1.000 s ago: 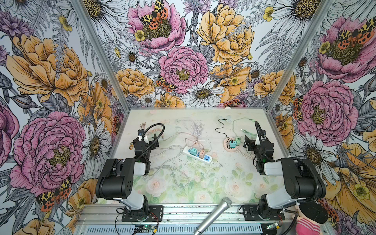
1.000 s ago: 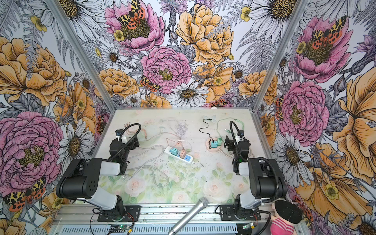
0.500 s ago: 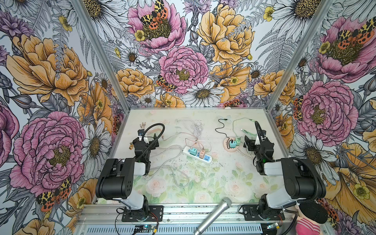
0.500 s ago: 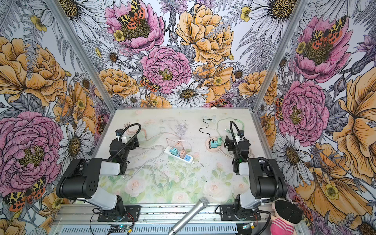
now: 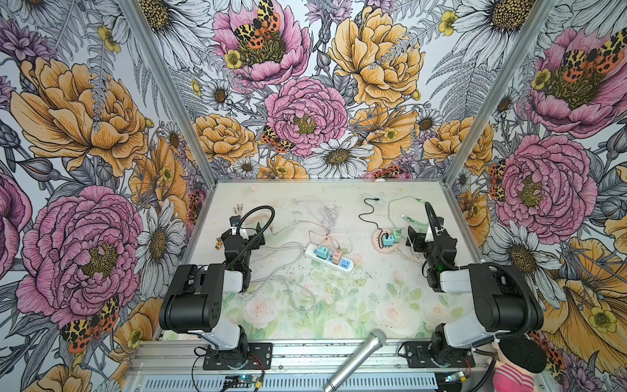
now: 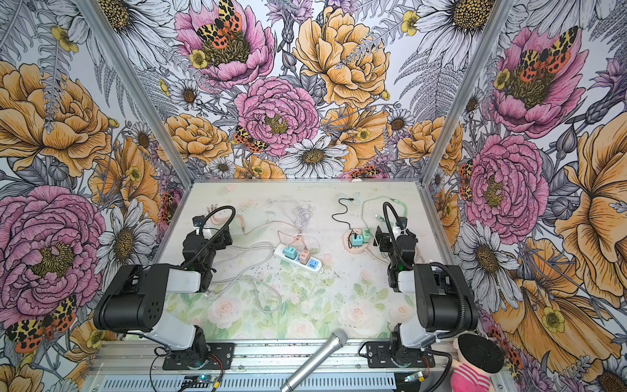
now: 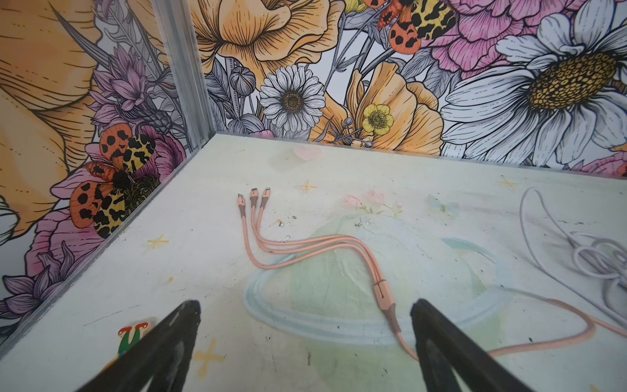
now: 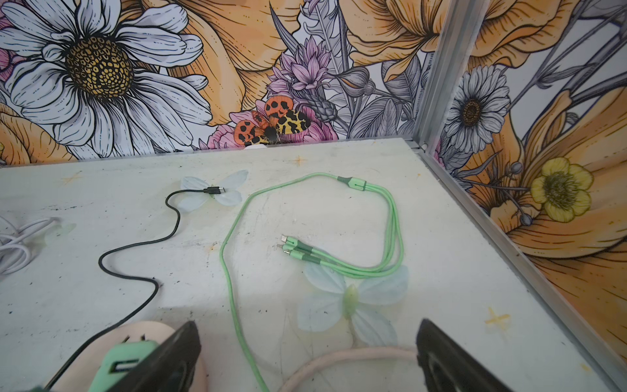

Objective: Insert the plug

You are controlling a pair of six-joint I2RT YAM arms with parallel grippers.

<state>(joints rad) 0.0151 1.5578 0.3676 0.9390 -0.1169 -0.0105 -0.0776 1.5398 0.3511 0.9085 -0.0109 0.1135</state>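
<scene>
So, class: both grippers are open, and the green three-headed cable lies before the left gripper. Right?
No: the green three-headed cable lies before the right gripper, as the right wrist view shows. The rest holds.

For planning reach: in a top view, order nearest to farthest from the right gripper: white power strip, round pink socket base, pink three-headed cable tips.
1. Round pink socket base, beside the right gripper.
2. White power strip, table centre.
3. Pink three-headed cable tips, far left.

Both top views look down from high behind me onto the whole worktop point(image 5: 373, 298). My wrist cameras sit low, each facing a far corner.
</scene>
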